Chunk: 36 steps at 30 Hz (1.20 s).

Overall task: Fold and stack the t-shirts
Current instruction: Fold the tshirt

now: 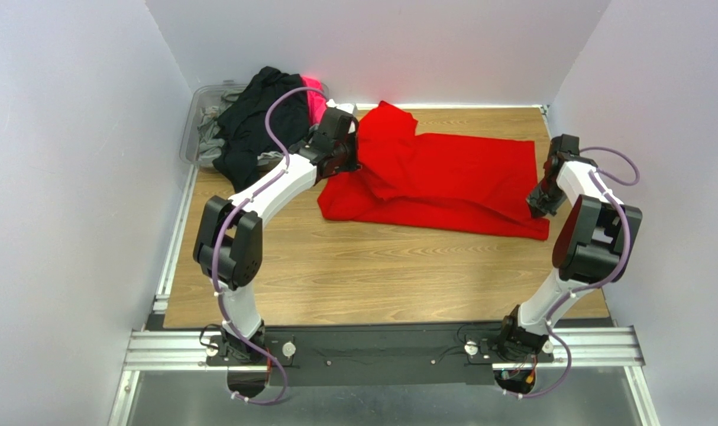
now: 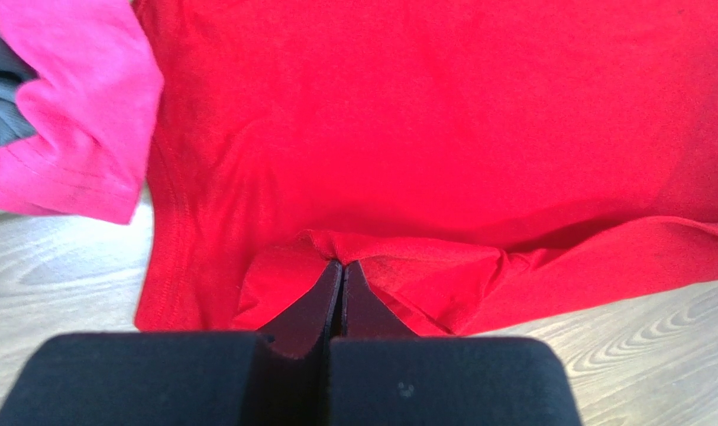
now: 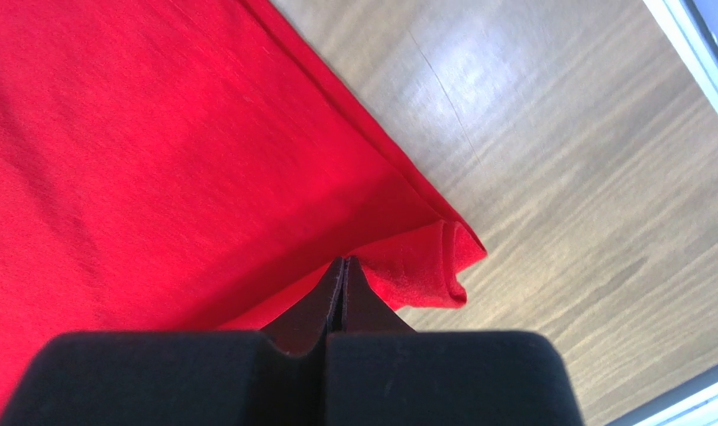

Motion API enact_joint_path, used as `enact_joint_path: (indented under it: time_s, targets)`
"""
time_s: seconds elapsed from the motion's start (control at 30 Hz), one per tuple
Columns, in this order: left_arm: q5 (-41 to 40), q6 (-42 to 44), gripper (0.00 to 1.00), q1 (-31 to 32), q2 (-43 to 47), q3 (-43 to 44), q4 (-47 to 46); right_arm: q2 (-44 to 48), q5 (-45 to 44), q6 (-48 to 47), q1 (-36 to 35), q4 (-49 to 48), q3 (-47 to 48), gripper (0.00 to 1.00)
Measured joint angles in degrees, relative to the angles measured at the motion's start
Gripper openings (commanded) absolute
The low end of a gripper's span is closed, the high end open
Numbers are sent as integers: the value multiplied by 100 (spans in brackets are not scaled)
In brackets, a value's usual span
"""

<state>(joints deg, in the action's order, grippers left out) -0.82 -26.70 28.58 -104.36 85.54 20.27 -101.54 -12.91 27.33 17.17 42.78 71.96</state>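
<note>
Red on wood: leaving black and pink t-shirts (image 1: 251,120) heaped far left. Pinching bunched left edge of red t-shirt (image 1: 451,173) with left hand (image 1: 352,167), jaws shut on cloth. Holding shirt flat on counter (image 1: 380,266), long axis running left-right between hands. Clamping near-right corner with right hand (image 1: 538,209), likewise shut on cloth. Judging each hand nearest own end for fold.

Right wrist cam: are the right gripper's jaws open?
No, the right gripper is shut, its jaws pressed together at the curled corner of the red t-shirt.
</note>
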Motion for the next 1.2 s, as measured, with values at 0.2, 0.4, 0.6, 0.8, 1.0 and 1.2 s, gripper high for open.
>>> enact_joint_path:
  time_s: [0.2, 0.4, 0.6, 0.8, 1.0, 1.2]
  targets:
    - [179, 83, 0, -181, -166, 133, 48, -236, 13, -9, -52, 59, 378, 1]
    - [304, 155, 0, -238, -428, 339, 76, -516, 13, -24, -136, 63, 645, 1]
    - [326, 192, 0, -256, -713, 638, 136, -763, 13, -28, -190, 83, 874, 1]
    - [382, 144, 63, -354, -863, 787, 103, -868, 35, -35, -234, 114, 1156, 39]
    - [778, 105, 85, -415, -957, 975, -302, -846, 192, -59, -249, 120, 1360, 75]
    - [927, 22, 83, -411, -575, 243, -789, -382, 289, -149, -260, 120, 1134, 79]
